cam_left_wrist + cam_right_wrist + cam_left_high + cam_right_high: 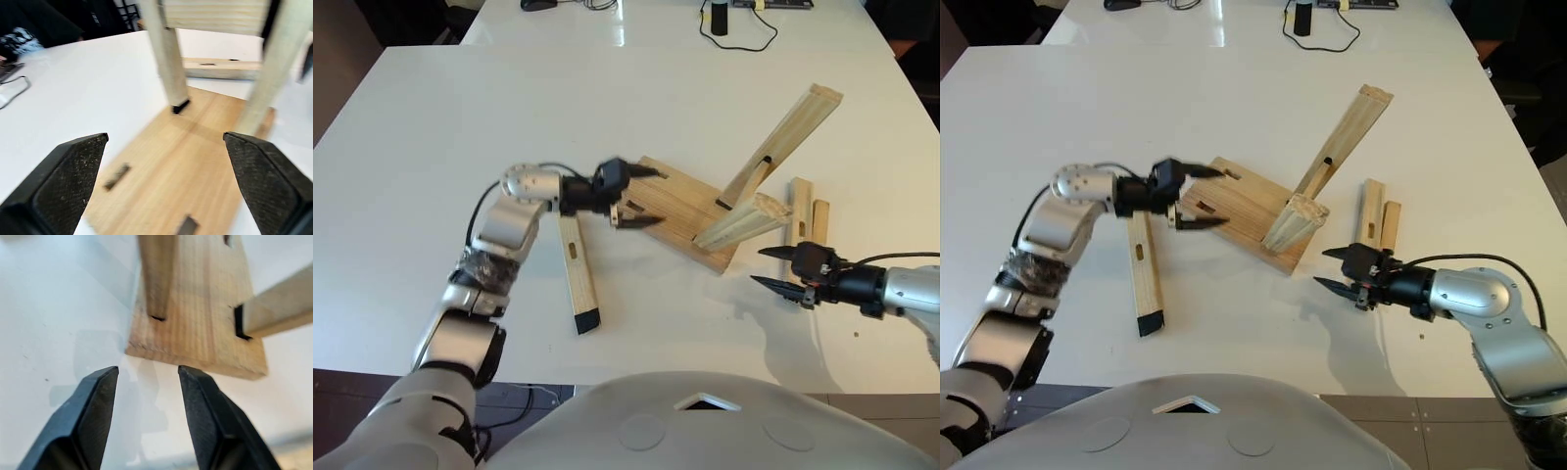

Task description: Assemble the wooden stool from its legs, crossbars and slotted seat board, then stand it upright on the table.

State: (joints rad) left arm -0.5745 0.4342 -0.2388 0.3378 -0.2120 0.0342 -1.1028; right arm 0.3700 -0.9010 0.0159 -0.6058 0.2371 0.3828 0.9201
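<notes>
**Desk:** How far along is the stool?

**Me:** About half built. The pale, flat, slotted wooden seat board (680, 217) lies on the white surface (460, 127). Two pale square wooden legs (783, 142) are already seated in its slots and lean over it. A third piece, the long, pale, black-tipped wooden loose leg (578, 274), lies flat just beside the board on my left arm's side. Another loose leg and one short pale wooden crossbar (800, 206) lie just past the board's opposite edge.

**Desk:** And your tools?

**Me:** Both are empty. My left tool (656, 199) hovers over the board's corner nearest the black-tipped loose leg, fingers spread wide. My right tool (759, 266) hangs just off the board's near corner, fingers apart.

**Desk:** What makes the next step go well?

**Me:** I judge the black-tipped loose leg comes next. I should grip it mid-length and bring its end square over an empty slot. The right tool should pin the board so it cannot slide. Then I push straight, since a tilted entry could jam or upset the leaning legs.
</notes>
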